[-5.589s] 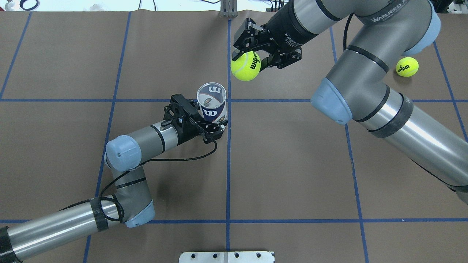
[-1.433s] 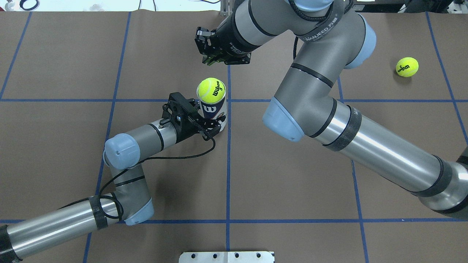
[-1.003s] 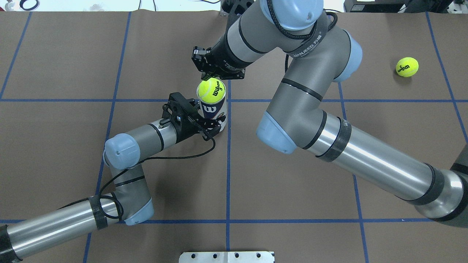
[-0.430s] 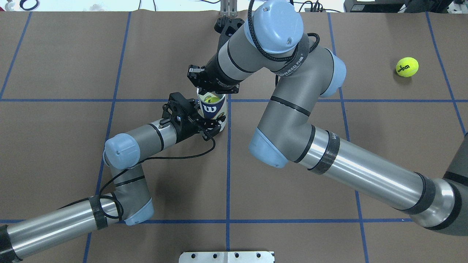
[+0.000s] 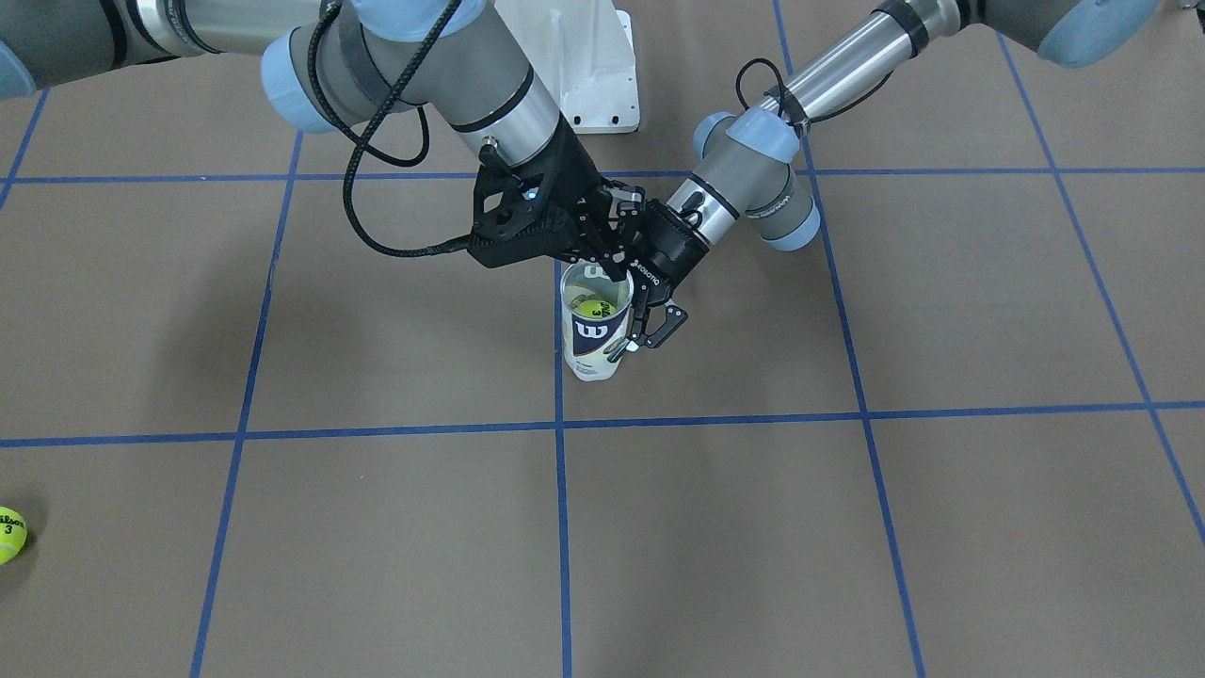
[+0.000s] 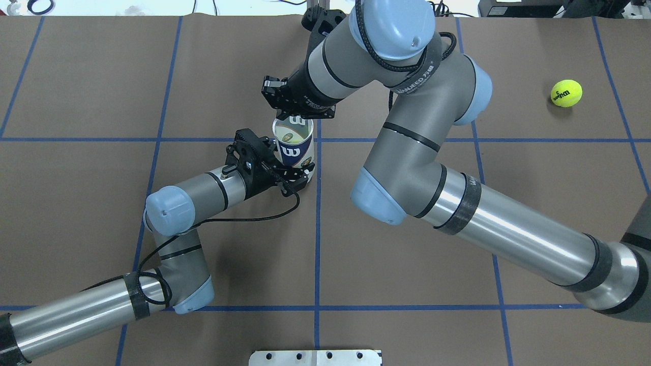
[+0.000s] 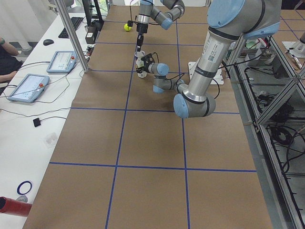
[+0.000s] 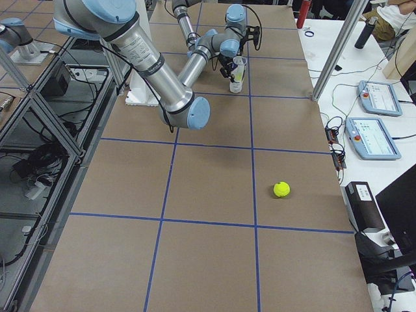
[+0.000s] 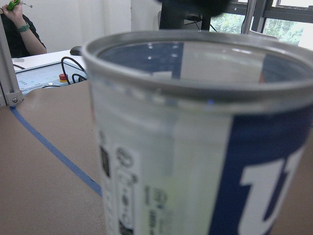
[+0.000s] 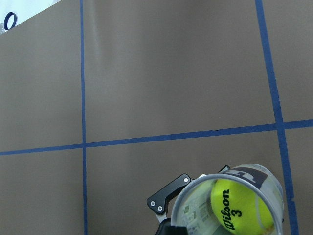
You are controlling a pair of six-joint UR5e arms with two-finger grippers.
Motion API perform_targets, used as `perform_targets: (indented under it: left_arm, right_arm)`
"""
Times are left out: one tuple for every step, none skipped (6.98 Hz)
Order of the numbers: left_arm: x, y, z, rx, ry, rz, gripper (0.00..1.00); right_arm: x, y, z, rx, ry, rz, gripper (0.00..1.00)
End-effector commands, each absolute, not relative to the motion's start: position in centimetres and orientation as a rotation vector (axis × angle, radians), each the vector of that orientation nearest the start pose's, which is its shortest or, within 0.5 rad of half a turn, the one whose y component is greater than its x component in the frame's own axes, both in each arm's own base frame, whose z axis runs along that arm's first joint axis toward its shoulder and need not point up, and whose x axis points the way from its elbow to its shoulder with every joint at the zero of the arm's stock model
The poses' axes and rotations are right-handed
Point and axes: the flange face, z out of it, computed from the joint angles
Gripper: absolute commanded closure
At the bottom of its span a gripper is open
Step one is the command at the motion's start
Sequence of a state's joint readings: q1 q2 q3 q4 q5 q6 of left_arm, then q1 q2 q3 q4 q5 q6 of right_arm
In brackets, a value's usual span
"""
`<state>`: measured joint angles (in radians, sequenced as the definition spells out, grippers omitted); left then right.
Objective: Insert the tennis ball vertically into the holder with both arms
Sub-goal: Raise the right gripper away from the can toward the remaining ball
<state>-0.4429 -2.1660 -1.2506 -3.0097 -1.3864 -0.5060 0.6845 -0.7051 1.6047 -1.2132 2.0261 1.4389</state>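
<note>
The holder (image 6: 295,151) stands upright on the table, its label with the white W facing the overhead camera. My left gripper (image 6: 299,178) is shut on its lower part; in the front view that gripper (image 5: 636,334) is on the tube's right side. A yellow tennis ball (image 10: 239,205) lies deep inside the tube and also shows in the front view (image 5: 592,307). My right gripper (image 6: 296,113) hangs just above the tube's mouth, its fingers together and empty. The tube (image 9: 161,161) fills the left wrist view.
A second tennis ball (image 6: 566,93) lies loose at the far right of the table, shown at the lower left in the front view (image 5: 8,534). A white metal base (image 6: 315,357) sits at the near edge. The right arm's elbow (image 6: 379,198) hangs over the table's middle.
The right gripper carried the ball over, left it on the tube's rim and pushed it down inside. It has since lifted a little off the mouth. The left gripper has kept its hold.
</note>
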Motion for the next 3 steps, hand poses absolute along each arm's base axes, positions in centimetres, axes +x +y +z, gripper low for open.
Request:
perform_targets:
  left_arm:
    - [56.6, -43.6, 29.5, 1.275, 1.157, 0.303, 0.0]
    - [56.6, -43.6, 29.5, 1.274, 1.158, 0.304, 0.0]
    - [56.6, -43.6, 29.5, 1.274, 1.158, 0.304, 0.0]
  right_arm:
    - [-43.4, -52.7, 6.2, 0.13, -1.301, 0.211, 0.48]
    - [-40.7, -54.6, 7.0, 0.13, -1.299, 0.227, 0.42]
    - [-37.7, -56.6, 8.5, 0.11, -1.293, 0.239, 0.44]
